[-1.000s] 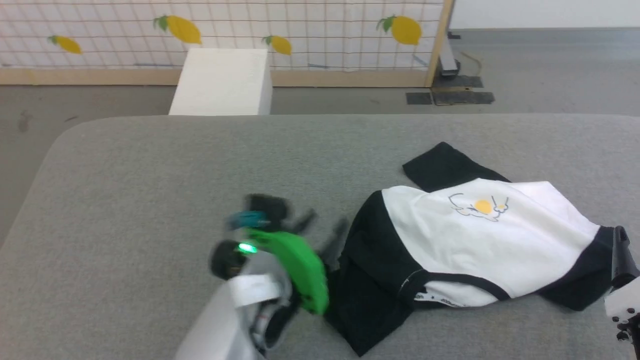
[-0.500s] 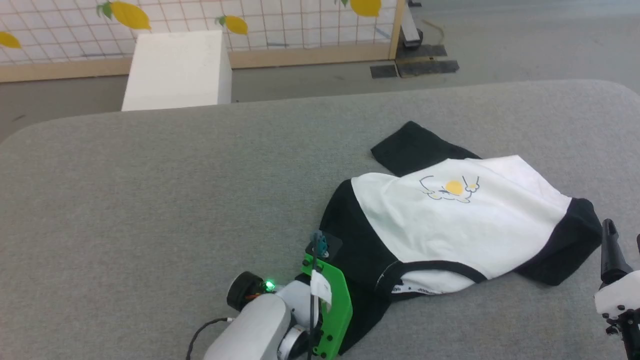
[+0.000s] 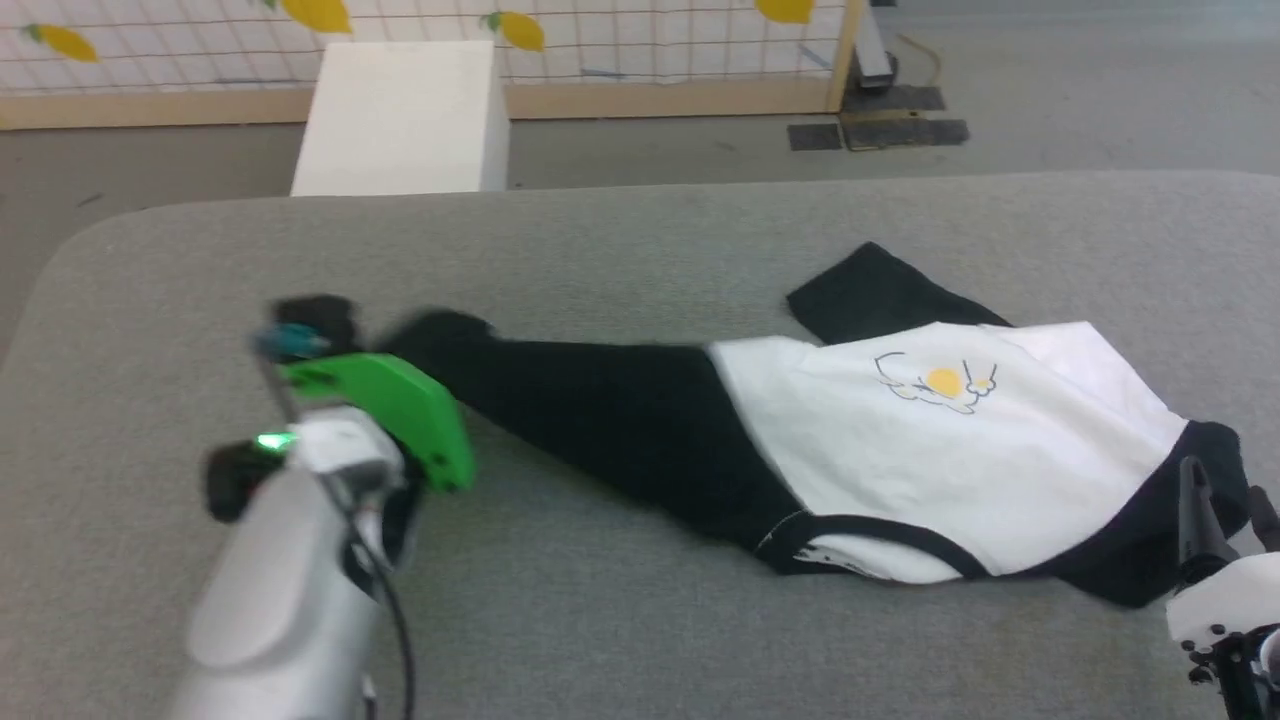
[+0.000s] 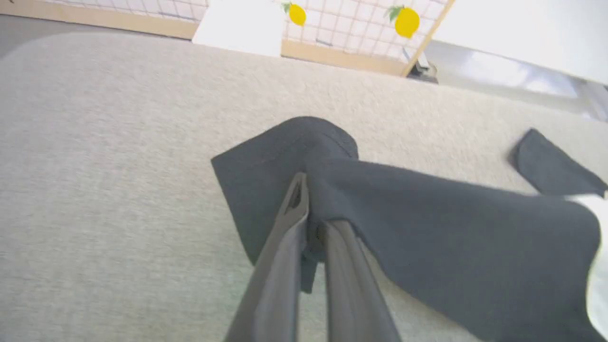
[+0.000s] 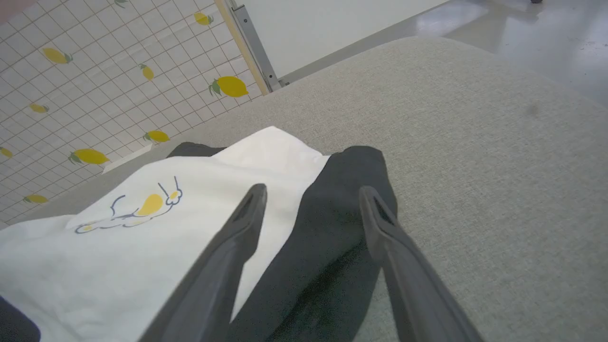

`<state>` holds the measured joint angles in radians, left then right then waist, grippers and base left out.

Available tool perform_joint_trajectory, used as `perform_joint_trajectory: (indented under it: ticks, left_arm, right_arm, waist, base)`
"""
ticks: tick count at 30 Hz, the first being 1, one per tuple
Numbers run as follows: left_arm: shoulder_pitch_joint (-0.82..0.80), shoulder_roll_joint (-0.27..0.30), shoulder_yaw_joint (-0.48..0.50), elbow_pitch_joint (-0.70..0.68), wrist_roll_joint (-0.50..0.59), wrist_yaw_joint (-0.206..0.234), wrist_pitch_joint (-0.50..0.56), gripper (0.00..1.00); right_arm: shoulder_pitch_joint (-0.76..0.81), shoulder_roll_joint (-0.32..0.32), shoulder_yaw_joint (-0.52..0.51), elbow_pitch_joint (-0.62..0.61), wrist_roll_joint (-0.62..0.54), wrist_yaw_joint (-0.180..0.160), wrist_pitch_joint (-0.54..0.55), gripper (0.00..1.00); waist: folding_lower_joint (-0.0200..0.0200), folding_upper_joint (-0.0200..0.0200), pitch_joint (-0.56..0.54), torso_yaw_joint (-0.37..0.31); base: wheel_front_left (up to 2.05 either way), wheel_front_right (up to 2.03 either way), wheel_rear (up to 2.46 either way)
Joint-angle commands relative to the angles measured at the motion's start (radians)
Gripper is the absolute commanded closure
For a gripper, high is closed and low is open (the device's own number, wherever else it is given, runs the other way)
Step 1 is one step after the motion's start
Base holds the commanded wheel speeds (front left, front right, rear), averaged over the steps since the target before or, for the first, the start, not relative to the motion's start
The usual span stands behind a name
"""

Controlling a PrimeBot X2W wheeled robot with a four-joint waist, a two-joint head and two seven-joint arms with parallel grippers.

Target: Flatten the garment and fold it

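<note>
Flattening in progress; no fold yet made. The white T-shirt with black sleeves and collar (image 3: 950,450) lies rumpled on the right half of the grey fabric-covered table (image 3: 600,230). The left tool (image 4: 311,209) is clamped on one black sleeve (image 3: 580,400), which lies stretched out straight to the left. The right tool (image 5: 313,190) stands spread astride the opposite black sleeve (image 5: 342,171), gripping nothing. The yellow line-drawing print (image 3: 945,382) carries no words; lettering on the collar tape (image 3: 850,560) is too small to read.
</note>
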<state>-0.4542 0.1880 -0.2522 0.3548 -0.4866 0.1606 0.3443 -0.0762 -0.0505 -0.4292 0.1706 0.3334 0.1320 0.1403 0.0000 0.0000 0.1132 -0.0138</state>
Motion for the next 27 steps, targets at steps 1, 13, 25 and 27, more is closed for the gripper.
perform_joint_trajectory:
  ticks: [1, 13, 25, 27]
  left_arm:
    - [-0.019, 0.018, 0.033, 0.000, -0.013, 0.015, -0.040, 1.00]
    - [0.083, 0.049, 0.253, 0.104, -0.147, 0.068, -0.188, 1.00]
    - [0.150, 0.056, 0.382, 0.090, -0.251, 0.066, -0.244, 0.00]
    - [0.153, 0.059, 0.371, 0.059, -0.236, 0.049, -0.272, 0.00]
  right_arm:
    - [0.002, 0.000, 0.008, 0.003, -0.003, -0.001, -0.007, 0.00]
    - [0.008, 0.000, 0.048, -0.007, -0.016, -0.001, 0.008, 0.00]
    - [0.028, 0.000, 0.069, -0.011, -0.012, -0.001, 0.017, 0.00]
    - [0.026, 0.000, 0.076, -0.010, -0.011, -0.001, 0.018, 0.00]
  waist:
    - [0.0000, 0.0000, -0.012, 0.025]
    - [0.0000, 0.0000, -0.011, 0.055]
    - [0.0000, 0.0000, -0.018, 0.063]
    - [0.0000, 0.0000, -0.020, 0.062]
  base:
    - [0.00, 0.00, 0.00]
    - [0.00, 0.00, 0.00]
    - [0.00, 0.00, 0.00]
    - [0.00, 0.00, 0.00]
